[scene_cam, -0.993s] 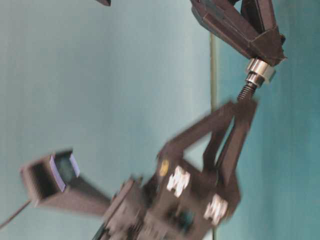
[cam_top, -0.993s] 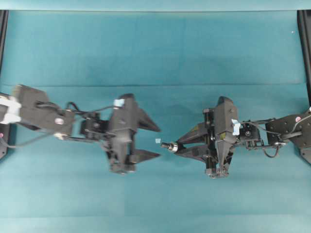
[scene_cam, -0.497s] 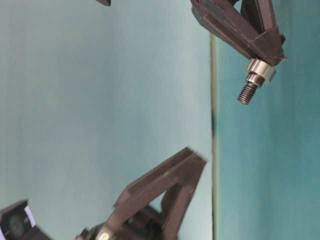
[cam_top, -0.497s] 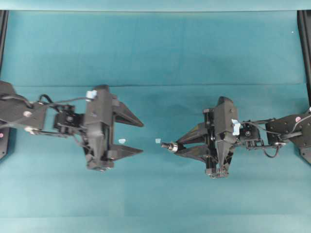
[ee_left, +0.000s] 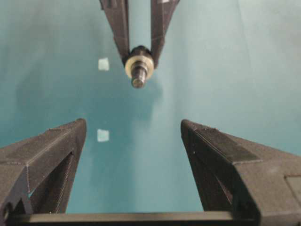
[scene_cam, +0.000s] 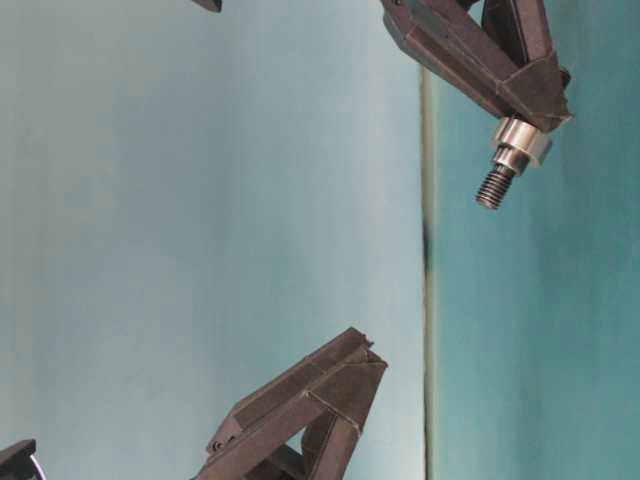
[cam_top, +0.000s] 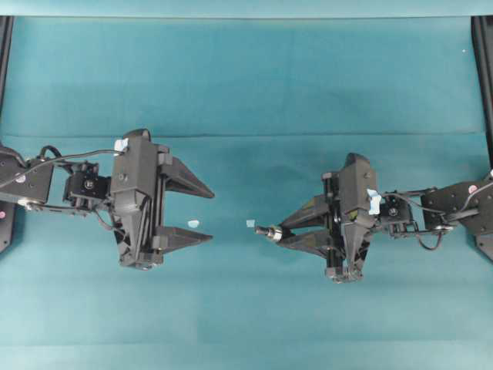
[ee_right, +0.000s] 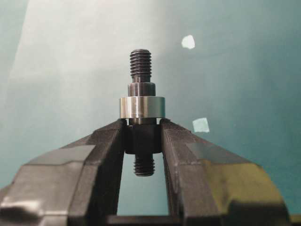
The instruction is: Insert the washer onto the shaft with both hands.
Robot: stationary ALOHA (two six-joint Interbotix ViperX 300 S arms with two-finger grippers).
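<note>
My right gripper (cam_top: 279, 233) is shut on the shaft (cam_top: 266, 231), a dark stepped cylinder pointing left over the teal cloth. In the right wrist view the fingers clamp the shaft's thick middle (ee_right: 141, 139). The washer (ee_right: 141, 107) is a silvery ring seated around the shaft just beyond the fingertips, with the threaded end sticking out past it. My left gripper (cam_top: 212, 216) stands open and holds nothing, well to the left of the shaft tip and facing it. From the left wrist view the washer (ee_left: 139, 63) and shaft tip (ee_left: 138, 81) show far ahead between the spread fingers.
Two small pale tape scraps lie on the cloth, one (cam_top: 193, 223) by the left gripper's lower finger and one (cam_top: 250, 223) just left of the shaft tip. Black frame rails (cam_top: 484, 69) run along the table's left and right edges.
The left arm has drawn back to the left, away from the shaft, with its jaws still open. The right arm, shaft and washer have stayed put.
</note>
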